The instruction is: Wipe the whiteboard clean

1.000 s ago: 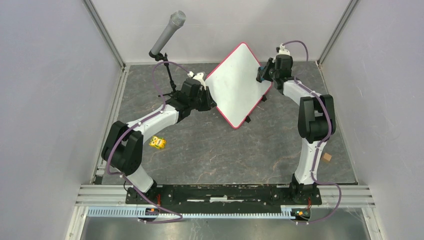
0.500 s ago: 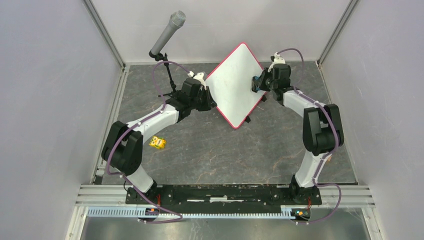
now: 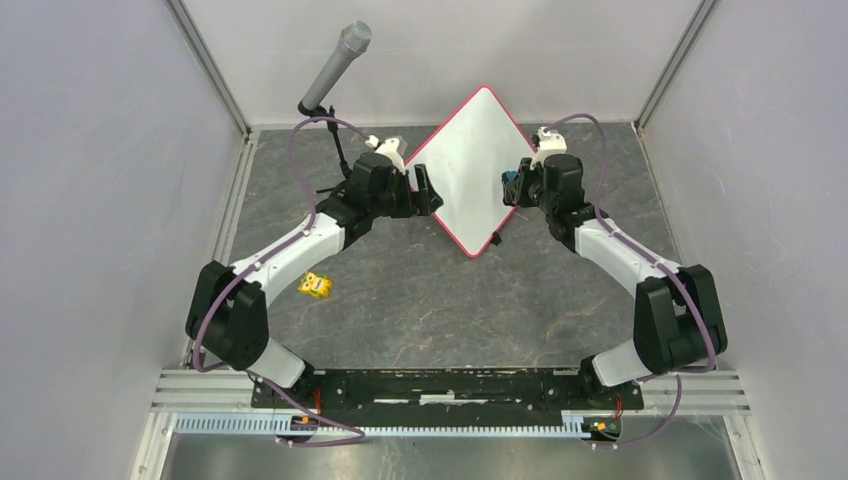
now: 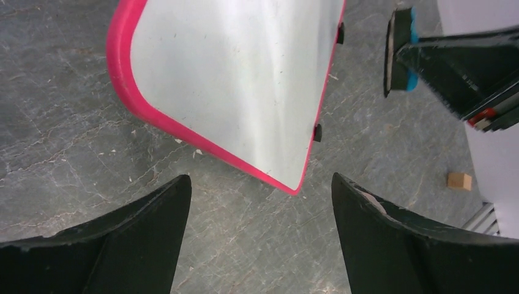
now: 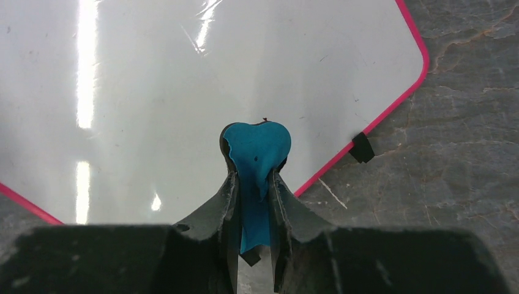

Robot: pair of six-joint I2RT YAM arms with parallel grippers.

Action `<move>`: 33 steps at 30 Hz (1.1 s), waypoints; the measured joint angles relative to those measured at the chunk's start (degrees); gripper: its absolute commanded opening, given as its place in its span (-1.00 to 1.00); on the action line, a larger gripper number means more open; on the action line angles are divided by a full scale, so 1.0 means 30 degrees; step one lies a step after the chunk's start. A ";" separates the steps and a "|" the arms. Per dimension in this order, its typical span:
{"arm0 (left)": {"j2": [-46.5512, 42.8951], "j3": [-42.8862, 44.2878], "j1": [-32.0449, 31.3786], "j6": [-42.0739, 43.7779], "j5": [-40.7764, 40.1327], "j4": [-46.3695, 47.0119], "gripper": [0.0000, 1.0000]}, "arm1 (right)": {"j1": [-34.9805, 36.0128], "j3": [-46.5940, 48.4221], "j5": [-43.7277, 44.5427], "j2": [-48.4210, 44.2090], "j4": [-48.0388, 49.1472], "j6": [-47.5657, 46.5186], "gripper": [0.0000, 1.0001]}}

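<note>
Microphone (image 3: 337,62) far left at the back, slanted on a thin black stand. Nearer, small yellow cube (image 3: 317,285) on the grey stone-patterned surface (image 3: 420,310), close by the left arm.

Next along, left pincer (image 4: 260,184) — wide open, nothing between the fingers. Both dark fingertips apart from the whiteboard in the wrist view, aimed at its near corner. In the top view, just beside the board's left edge; contact there not clear.

Whiteboard (image 3: 470,165) in the middle of the back half, between the two pincers. Turned like a diamond: one rounded corner toward the arm bases, opposite corner overlapping the back wall in the top view. Pink-red frame, white face streaked with glare, small black feet (image 4: 317,131) along the right edge. Tilt hard to judge.

Right of that, right pincer (image 5: 252,184) clamped on a blue eraser (image 5: 256,147), pad turned toward the board. From the right wrist, eraser over the white face near the right edge. From the left wrist, a gap between pad and frame — not touching.

Far right, small tan block (image 4: 459,180) on the surface, well apart from the board.
</note>
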 measured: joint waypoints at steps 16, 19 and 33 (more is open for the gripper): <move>-0.4634 -0.0612 -0.0015 0.0000 -0.1173 -0.0058 0.99 | 0.7286 -0.9034 0.1814 -0.8750 -0.3366 -0.0415 -0.53; -0.5508 -0.0852 -0.0015 0.0007 -0.1428 -0.0015 0.99 | 0.8874 -0.9959 0.2164 -0.8823 -0.4590 0.0000 -0.46; -0.6280 -0.1486 -0.0124 0.0510 -0.2229 0.0073 0.99 | 1.4579 -0.9340 0.6484 -0.7519 -0.7650 0.1297 0.85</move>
